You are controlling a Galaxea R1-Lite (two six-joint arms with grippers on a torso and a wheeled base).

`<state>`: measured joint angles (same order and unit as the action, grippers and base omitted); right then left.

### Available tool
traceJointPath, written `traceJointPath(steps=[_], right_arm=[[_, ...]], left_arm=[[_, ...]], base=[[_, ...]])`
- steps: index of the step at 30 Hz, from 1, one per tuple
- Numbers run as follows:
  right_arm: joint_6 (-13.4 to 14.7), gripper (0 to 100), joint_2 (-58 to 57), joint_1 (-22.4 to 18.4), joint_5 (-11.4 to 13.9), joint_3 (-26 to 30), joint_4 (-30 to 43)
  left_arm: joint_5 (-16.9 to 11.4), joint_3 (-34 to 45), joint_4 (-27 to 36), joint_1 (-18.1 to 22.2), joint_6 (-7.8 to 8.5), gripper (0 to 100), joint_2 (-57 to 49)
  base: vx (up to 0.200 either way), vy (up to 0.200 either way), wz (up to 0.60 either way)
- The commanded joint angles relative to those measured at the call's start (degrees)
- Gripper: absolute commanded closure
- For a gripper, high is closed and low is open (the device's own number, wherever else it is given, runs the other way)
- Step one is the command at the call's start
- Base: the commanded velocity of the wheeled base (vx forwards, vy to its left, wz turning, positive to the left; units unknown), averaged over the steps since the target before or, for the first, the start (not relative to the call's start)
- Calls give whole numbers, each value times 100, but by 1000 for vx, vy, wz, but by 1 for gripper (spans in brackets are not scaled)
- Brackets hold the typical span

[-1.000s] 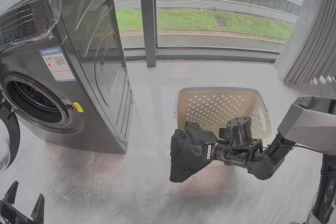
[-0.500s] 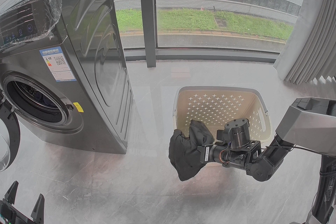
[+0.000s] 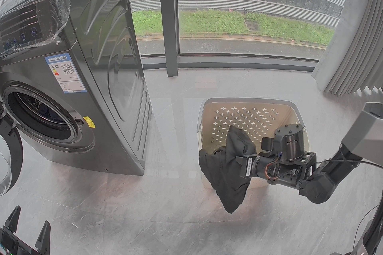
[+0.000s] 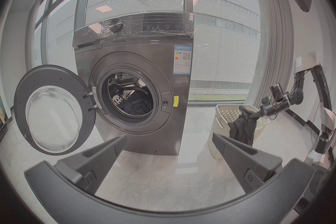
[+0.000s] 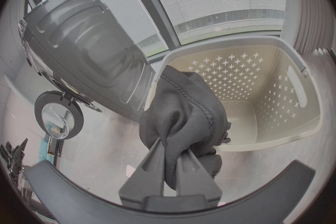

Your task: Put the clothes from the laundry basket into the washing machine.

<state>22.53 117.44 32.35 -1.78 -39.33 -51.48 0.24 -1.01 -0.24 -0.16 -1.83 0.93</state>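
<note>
Nearest the robot, low on its left: left pincer, two dark wedge fingers set well apart, holding nothing, above the pale grey marbled tile floor.

Ahead on the right: right pincer, fingers closed together on a fold of the black fabric garment, arm reaching level toward the robot's left.

Garment: gripped near its upper part. A short bunch stands above the fingers. The longer part hangs below, long axis roughly vertical, tapering to a tip that points down at the floor. It hangs at the near-left corner of the basket, off the floor; contact with the basket wall cannot be told.

Behind the garment: cream plastic laundry basket, rectangular, star-shaped perforations, slot handle in its right wall, standing upright on the floor.

Further left: grey front-loading washing machine, control panel under clear film. Its round glass door is swung fully open on the left, and dark clothing lies inside the drum.

Beyond: floor-to-ceiling window with a dark upright frame. Pale pleated curtain at the far right.
</note>
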Motion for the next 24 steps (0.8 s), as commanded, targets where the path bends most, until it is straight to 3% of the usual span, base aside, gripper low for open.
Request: traceJointPath(steps=[1, 8, 18, 23, 24], right_arm=[[-3, 100, -1215, 122, -59, 470, -20], [-20, 100, -2577, 491, -103, 865, -11], [-240, 100, -3755, 430, -42, 1129, -81], [-565, 100, -3878, 351, -68, 1103, -108], [-776, 100, -3905, 184, -59, 1111, -161]], left_arm=[[2, 101, -2, -2, -2, 0, -75], [2, 101, -2, -2, -2, 0, -75], [-7, 101, -2, -2, 25, 0, -75], [-16, 101, -2, -2, 25, 0, -75], [-16, 101, -2, -2, 16, 0, -75]], base=[[0, 0, 0], [0, 0, 0], [0, 0, 0], [0, 0, 0], [0, 0, 0]])
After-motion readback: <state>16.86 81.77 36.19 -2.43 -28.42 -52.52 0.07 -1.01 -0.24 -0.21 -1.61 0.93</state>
